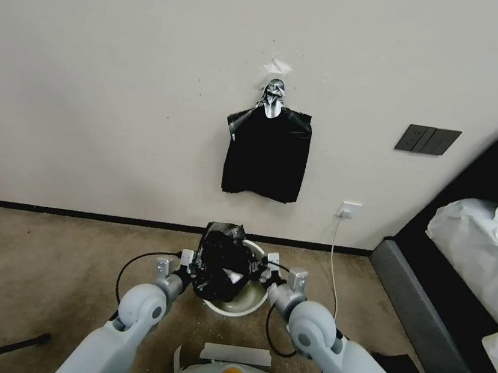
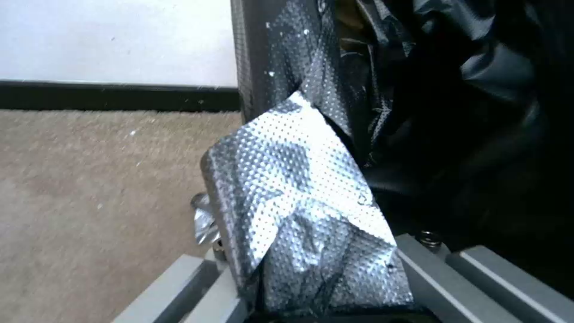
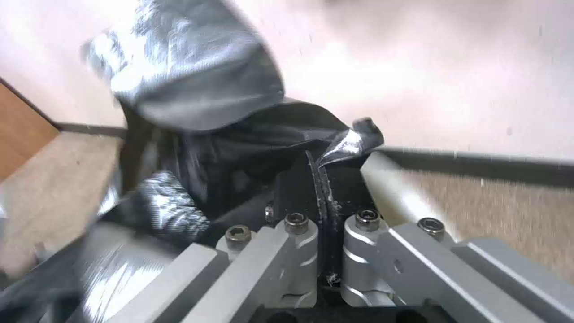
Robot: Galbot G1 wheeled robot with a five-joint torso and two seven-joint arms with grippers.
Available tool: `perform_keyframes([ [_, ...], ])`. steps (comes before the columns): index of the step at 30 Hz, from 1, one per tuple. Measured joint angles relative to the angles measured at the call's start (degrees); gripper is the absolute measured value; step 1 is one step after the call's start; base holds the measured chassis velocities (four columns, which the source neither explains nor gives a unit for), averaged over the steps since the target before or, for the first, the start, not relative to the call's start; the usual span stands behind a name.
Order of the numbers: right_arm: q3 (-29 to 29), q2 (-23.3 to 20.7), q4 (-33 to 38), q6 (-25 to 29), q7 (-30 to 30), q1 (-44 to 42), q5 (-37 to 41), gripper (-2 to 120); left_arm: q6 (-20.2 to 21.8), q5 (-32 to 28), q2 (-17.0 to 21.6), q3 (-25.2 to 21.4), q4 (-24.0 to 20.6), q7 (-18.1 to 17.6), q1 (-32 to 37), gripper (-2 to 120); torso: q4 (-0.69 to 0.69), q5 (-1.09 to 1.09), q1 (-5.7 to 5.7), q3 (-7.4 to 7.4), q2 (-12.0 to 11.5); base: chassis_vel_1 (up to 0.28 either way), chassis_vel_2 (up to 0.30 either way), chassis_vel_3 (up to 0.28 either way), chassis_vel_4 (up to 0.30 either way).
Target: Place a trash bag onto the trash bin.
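The off-white trash bin (image 1: 240, 307) stands on the carpet close to the wall, just ahead of my base. A glossy black trash bag (image 1: 221, 262) sits crumpled over its left half and rises above the rim. My left gripper (image 1: 191, 262) holds the bag's left side and my right gripper (image 1: 268, 267) holds its right side above the rim. In the left wrist view the fingers (image 2: 287, 193) of the left gripper (image 2: 317, 107) close on the black film (image 2: 472, 103). The right gripper (image 3: 320, 161) pinches a thin edge of the bag (image 3: 353, 139).
A flat bundle of black bags (image 1: 267, 152) hangs on the wall under silver tape (image 1: 272, 97). To the right are a dark switch panel (image 1: 427, 140), a socket (image 1: 349, 210) with a white cable, and a bed (image 1: 470, 256). Bare carpet (image 1: 40, 258) lies to the left.
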Motion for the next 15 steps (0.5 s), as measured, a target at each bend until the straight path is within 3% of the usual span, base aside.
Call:
perform_keyframes([
  [9, 0.1, -1.8, -4.0, 0.5, 0.1, 3.0, 0.8, 0, -5.7, 0.4, -0.6, -0.8, -0.2, 2.7, 2.3, 2, 0.00, 0.01, 0.00, 0.00, 0.0, 0.000, 0.000, 0.000, 0.000],
  [15, 0.3, -6.2, -5.5, 0.6, 0.2, 4.2, 1.7, 0, -12.9, -0.1, -0.6, -2.2, 0.4, 6.9, 3.9, 2, 0.00, 0.00, 0.00, 0.00, 0.0, 0.000, 0.000, 0.000, 0.000],
])
